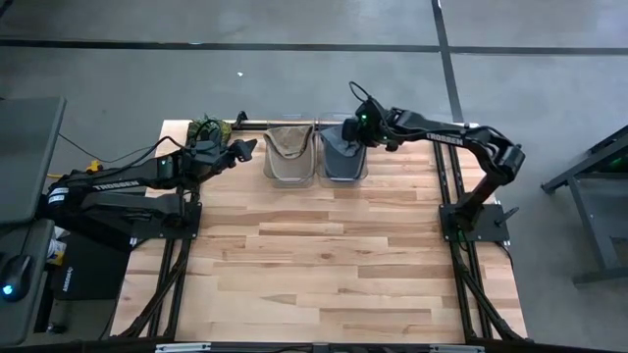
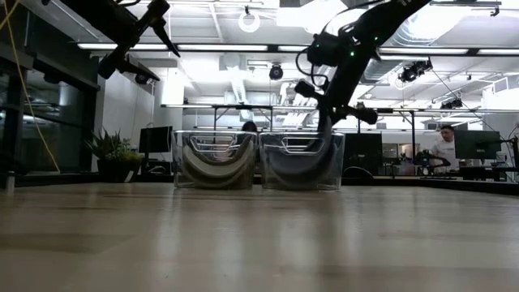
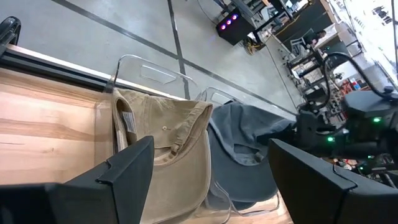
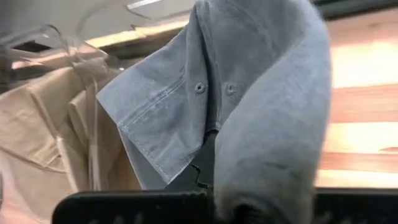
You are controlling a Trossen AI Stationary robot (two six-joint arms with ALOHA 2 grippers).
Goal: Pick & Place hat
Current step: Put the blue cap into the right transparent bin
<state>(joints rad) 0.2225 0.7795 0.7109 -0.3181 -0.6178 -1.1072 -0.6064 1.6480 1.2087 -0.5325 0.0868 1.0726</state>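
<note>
Grey cloth fills the right wrist view: the grey hat [image 4: 249, 93] sits directly ahead of the right gripper [image 4: 208, 168], folded around its fingers, with one dark fingertip showing at the fold, so the gripper reads as clenched on the fabric. From above, that gripper [image 1: 355, 127] hangs over the grey hat's clear bin [image 1: 343, 157], at the bin's far rim, and the hat [image 1: 341, 152] lies inside the bin with its long axis running from far rim to near rim. The right arm stretches across from its base, elbow bent, wrist pitched down into the bin. It is plainly the nearer arm to this hat. Any lift would have to go straight up past the bin wall, in my judgement.

Beside that bin, touching it, stands a second clear bin [image 1: 288, 157] holding a tan hat [image 3: 165, 140]. The left gripper [image 1: 240, 150] hovers just beside the tan hat's bin, fingers spread apart and empty.
</note>
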